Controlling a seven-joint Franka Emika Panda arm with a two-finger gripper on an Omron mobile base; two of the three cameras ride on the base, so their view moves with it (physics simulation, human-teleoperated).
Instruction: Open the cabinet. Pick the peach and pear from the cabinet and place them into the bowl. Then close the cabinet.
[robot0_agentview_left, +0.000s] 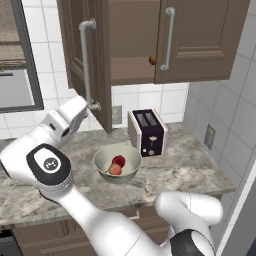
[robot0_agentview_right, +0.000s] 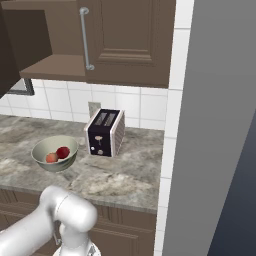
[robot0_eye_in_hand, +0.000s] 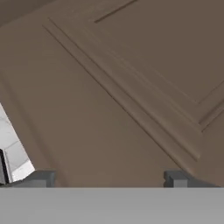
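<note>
The peach (robot0_agentview_left: 115, 170) and pear (robot0_agentview_left: 119, 161) lie in the bowl (robot0_agentview_left: 104, 156) on the grey marbled worktop (robot0_agentview_left: 185, 170), beside a toaster (robot0_agentview_left: 147, 131), below the cabinet (robot0_agentview_left: 200, 40), whose left door (robot0_agentview_left: 75, 50) stands open with the spread hand (robot0_eye_in_hand: 109, 181) against it.

The dark brown panelled wooden cabinet (robot0_agentview_left: 200, 35) has its left door (robot0_agentview_left: 87, 60) swung open, seemingly just ahead of the fingers (robot0_eye_in_hand: 41, 178). The pale orange-pink round peach (robot0_agentview_left: 115, 170) and deep red pear (robot0_agentview_left: 119, 160) lie touching in the glossy grey-green bowl (robot0_agentview_left: 102, 159).

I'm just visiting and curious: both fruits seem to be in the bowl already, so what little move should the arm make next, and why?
Probably push the open left door of the cabinet shut. The peach and pear lie in the bowl, and the gripper faces the door's panel.
</note>
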